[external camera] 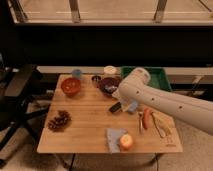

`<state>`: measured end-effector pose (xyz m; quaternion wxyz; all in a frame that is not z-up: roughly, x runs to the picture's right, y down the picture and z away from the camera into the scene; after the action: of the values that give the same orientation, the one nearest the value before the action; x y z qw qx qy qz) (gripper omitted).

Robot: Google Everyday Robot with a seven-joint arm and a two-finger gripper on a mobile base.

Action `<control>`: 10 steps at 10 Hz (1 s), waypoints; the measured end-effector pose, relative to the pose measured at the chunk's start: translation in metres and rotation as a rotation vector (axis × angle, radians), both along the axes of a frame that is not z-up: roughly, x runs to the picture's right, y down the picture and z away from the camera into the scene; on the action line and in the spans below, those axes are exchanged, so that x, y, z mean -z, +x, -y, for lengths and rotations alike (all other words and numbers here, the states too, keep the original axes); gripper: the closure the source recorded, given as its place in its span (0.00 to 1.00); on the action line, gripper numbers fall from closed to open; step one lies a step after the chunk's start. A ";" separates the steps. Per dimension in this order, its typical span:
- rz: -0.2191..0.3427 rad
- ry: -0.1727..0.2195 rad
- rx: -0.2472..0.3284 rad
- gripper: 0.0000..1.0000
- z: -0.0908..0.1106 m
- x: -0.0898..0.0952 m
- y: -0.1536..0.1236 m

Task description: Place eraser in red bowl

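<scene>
The white arm [165, 102] reaches in with its elbow raised and its gripper [124, 106] still high, near the black eraser [116, 107] on the bench [85, 135], well right of the red bowl [70, 86]. Whether the gripper holds the eraser cannot be told.

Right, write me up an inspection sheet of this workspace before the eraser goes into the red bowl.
Surface: light wooden slatted table, level.
Job's things: small black bar-shaped eraser mid-table; round orange-red bowl at back left, apart from it.
Clutter: dark maroon bowl, small blue cup, white cup, dark brown lumpy cluster, light-blue square pad bearing a round orange fruit, reddish oblong item.
Grippers: gripper high, near the eraser; hold unclear.
Cables: nothing seen.
Surroundings: green tray on the table's back right corner, black office chair at left.
</scene>
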<state>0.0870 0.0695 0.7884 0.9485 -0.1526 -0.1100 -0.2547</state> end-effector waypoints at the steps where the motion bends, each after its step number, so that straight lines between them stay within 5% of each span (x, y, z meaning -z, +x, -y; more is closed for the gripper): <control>1: 0.008 -0.006 -0.004 0.35 -0.001 -0.012 -0.002; 6: 0.035 -0.094 -0.107 0.35 -0.009 -0.071 0.007; 10: 0.051 -0.165 -0.188 0.35 -0.021 -0.100 0.019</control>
<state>0.1057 0.0905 0.8880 0.9493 -0.2127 -0.1684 -0.1586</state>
